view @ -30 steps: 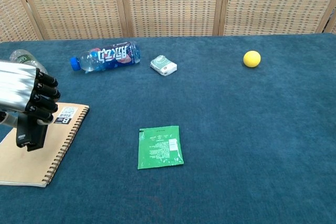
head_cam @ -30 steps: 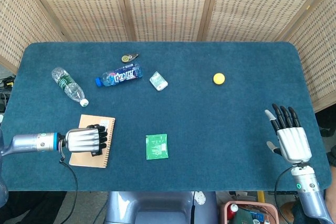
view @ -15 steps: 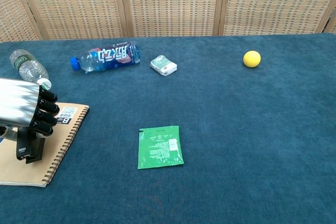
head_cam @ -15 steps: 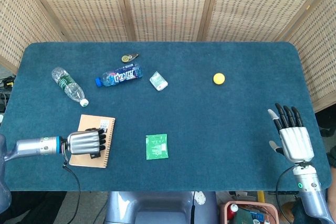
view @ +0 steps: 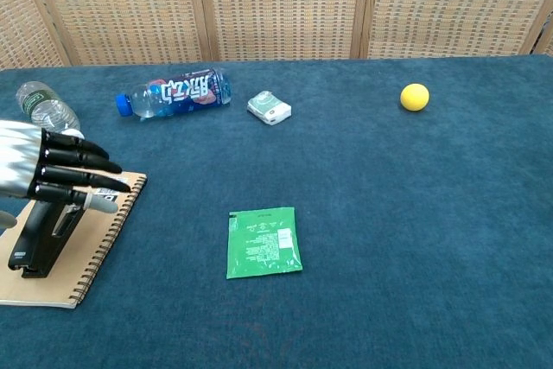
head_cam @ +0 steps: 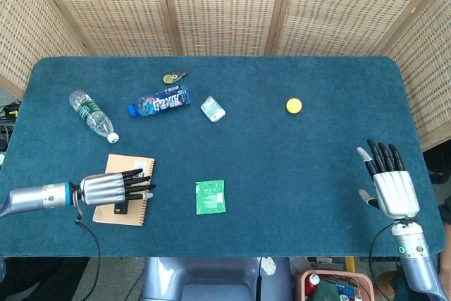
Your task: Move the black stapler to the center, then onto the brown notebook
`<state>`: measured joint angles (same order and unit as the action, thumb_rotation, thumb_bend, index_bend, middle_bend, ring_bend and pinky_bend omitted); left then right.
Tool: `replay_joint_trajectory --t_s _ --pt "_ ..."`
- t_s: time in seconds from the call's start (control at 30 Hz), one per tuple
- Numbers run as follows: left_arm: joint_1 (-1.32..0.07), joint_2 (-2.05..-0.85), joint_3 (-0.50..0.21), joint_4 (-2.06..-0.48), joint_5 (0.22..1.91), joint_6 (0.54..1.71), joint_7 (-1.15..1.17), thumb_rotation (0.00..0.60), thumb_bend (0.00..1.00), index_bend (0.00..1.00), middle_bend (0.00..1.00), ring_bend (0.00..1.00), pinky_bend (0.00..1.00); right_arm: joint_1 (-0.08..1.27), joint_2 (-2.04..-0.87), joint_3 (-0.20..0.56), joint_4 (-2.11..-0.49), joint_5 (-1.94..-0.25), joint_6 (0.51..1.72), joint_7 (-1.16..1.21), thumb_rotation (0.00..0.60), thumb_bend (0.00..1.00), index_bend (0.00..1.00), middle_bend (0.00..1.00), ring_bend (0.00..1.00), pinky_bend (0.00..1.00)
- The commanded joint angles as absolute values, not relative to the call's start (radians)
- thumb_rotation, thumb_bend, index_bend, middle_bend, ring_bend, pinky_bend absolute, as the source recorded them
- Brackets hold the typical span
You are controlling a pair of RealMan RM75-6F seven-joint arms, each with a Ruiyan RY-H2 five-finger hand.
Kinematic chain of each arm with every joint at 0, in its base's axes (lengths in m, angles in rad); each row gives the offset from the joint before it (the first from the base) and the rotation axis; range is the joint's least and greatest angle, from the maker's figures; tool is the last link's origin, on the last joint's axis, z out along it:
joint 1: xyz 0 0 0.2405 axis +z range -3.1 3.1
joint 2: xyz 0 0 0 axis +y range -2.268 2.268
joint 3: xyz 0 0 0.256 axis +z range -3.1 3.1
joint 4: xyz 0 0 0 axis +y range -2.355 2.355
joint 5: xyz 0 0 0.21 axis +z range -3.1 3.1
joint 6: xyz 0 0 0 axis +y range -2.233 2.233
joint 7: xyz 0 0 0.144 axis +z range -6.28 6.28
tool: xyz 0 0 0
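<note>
The black stapler [view: 39, 238] lies flat on the brown spiral notebook [view: 82, 252] at the table's front left; in the head view only its end [head_cam: 122, 209] shows below my fingers, on the notebook [head_cam: 137, 211]. My left hand [view: 47, 177] hovers just above the stapler with its fingers stretched out and apart, holding nothing; the head view shows the left hand [head_cam: 113, 187] over the notebook. My right hand [head_cam: 390, 182] stands at the table's front right with its fingers spread, far from both objects.
A green packet [head_cam: 211, 197] lies near the front middle. At the back left lie a clear water bottle [head_cam: 91, 115], a blue-capped drink bottle [head_cam: 161, 101], a small white pack [head_cam: 213, 109] and a small round tape item [head_cam: 172, 77]. A yellow ball [head_cam: 294, 106] sits at the right.
My left hand lowered the stapler onto the notebook, then let go: its curled fingers have straightened and spread, and the stapler now lies flat. The right hand barely moved.
</note>
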<state>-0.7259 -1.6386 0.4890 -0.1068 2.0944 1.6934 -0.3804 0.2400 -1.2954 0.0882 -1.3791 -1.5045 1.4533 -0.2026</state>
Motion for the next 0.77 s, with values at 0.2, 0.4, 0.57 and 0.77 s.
replay_joint_trajectory --t_s 0.2,0.4,0.57,0.77 --pt "-0.626 -1.562 0.251 -0.235 1.829 1.792 -0.548 0.6 0.0 0.0 0.0 0.0 0.0 0.233 -1.283 0.085 -1.397 -1.527 1.475 -0.194 0.6 0.0 0.0 0.0 0.0 0.0" --pt "-0.465 -1.433 0.088 -0.681 1.577 1.655 -0.486 0.6 0.0 0.0 0.0 0.0 0.0 0.221 -1.262 0.084 -1.428 -1.544 1.501 -0.181 0.6 0.0 0.0 0.0 0.0 0.0" --pt "-0.38 -1.203 0.073 -1.322 1.414 1.529 -0.161 0.6 0.04 0.0 0.0 0.0 0.0 0.212 -1.24 0.083 -1.465 -1.545 1.505 -0.178 0.6 0.0 0.0 0.0 0.0 0.0" --pt "-0.315 -1.1 0.08 -1.671 1.309 1.513 0.018 0.6 0.04 0.0 0.0 0.0 0.0 0.207 -1.213 0.08 -1.512 -1.538 1.493 -0.199 0.6 0.0 0.0 0.0 0.0 0.0"
